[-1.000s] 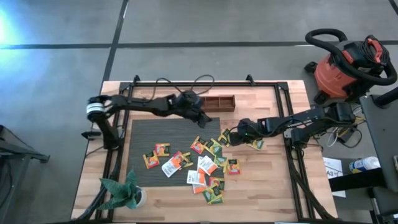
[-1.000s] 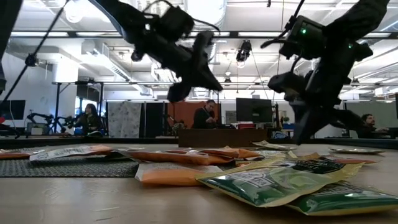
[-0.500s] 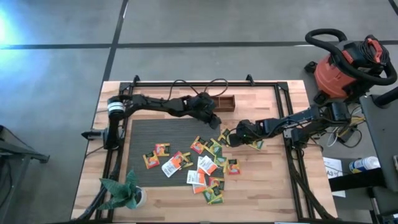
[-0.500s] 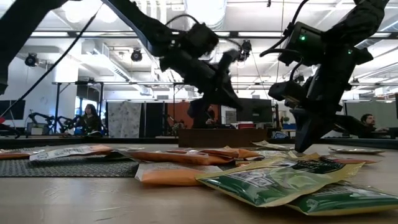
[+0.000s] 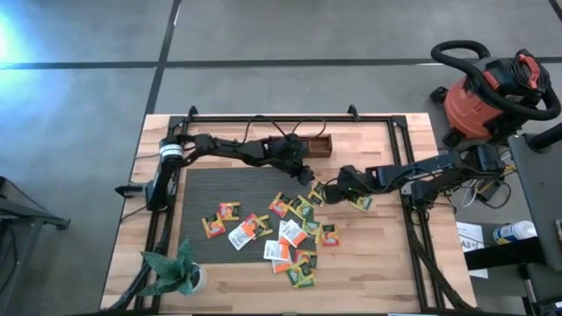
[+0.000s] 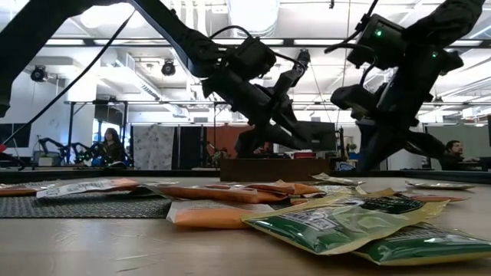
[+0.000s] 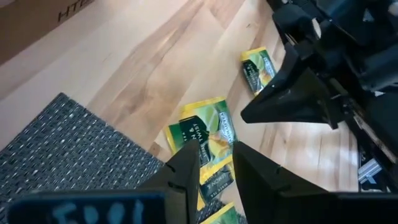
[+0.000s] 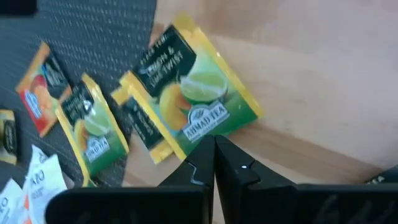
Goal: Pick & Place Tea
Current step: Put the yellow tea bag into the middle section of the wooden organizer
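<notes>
Many tea packets [image 5: 285, 235] lie scattered at the mat's [image 5: 211, 189] right edge; left gripper [image 5: 309, 175] hovers beyond them, fingers slightly parted, empty; right gripper [image 5: 323, 194], pressed together, hangs just right of it

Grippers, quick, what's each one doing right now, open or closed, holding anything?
Left gripper: open, nothing between its fingers, near the wooden box.
Right gripper: closed, empty, above the tea packets.
</notes>
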